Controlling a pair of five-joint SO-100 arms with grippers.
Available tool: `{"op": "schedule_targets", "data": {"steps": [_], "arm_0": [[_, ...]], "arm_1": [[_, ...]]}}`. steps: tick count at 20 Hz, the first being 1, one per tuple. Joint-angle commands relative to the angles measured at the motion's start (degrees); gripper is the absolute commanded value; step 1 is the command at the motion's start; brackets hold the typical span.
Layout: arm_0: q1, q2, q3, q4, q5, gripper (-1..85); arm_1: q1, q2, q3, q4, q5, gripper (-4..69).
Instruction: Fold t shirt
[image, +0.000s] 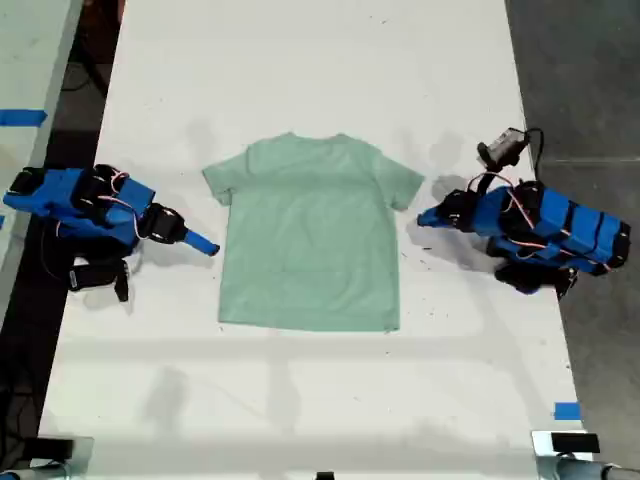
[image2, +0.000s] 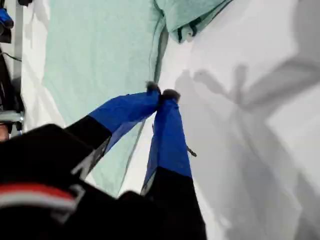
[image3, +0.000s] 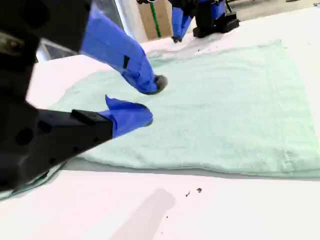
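Observation:
The pale mint-green t shirt (image: 310, 240) lies flat and spread on the white table, neck toward the exterior view's top. My first gripper (image: 420, 218) is at the exterior view's right, just below the sleeve there and beside the shirt's side edge. In the first wrist view its tips (image2: 161, 93) are shut together with nothing seen between them, next to the t shirt (image2: 95, 65). My second gripper (image: 213, 248) is at the exterior view's left by the shirt's other side edge. It stands a little open (image3: 149, 102), holding nothing, low before the t shirt (image3: 220, 100).
The white table (image: 320, 400) runs well beyond the shirt on every side. Dark floor borders it at both sides of the exterior view. Blue tape marks (image: 566, 410) (image: 22, 117) sit near the edges. Each arm's base stands at its own table edge.

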Motion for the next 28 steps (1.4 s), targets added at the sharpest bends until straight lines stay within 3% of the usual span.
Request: {"op": "schedule_targets", "data": {"steps": [1, 4, 6, 9, 13, 15, 19, 23, 25, 26, 28], "arm_0": [[-0.18, 0.44, -0.18, -0.88, -0.18, 6.2], [-0.18, 0.44, -0.18, -0.88, -0.18, 6.2], [-0.18, 0.44, -0.18, -0.88, -0.18, 6.2], [-0.18, 0.44, -0.18, -0.88, -0.18, 6.2], [-0.18, 0.44, -0.18, -0.88, -0.18, 6.2], [-0.18, 0.44, -0.18, -0.88, -0.18, 6.2], [-0.18, 0.44, -0.18, -0.88, -0.18, 6.2], [-0.18, 0.44, -0.18, -0.88, -0.18, 6.2], [-0.18, 0.44, -0.18, -0.88, -0.18, 6.2], [-0.18, 0.44, -0.18, -0.88, -0.18, 6.2], [-0.18, 0.44, -0.18, -0.88, -0.18, 6.2]], "arm_1": [[-1.05, 0.62, 2.99, 0.35, 0.44, 1.5], [-2.55, 0.53, -1.76, -0.18, -3.16, 1.6], [1.76, -1.14, -12.30, 3.60, -7.21, 1.6], [10.63, -31.11, -36.30, 5.10, -16.96, 2.5], [20.92, -67.76, -60.82, 6.59, -27.60, 22.0], [26.63, -75.41, -59.59, 1.49, -30.32, 28.3], [30.32, -84.02, -44.91, -19.78, -29.27, 26.8], [30.06, -87.19, -45.70, -20.74, -30.23, 25.2], [30.23, -88.33, -46.14, -20.83, -30.32, 14.3], [30.59, -89.47, -46.76, -20.04, -29.71, 1.2], [30.94, -90.79, -47.55, -19.51, -29.36, 1.7]]}}
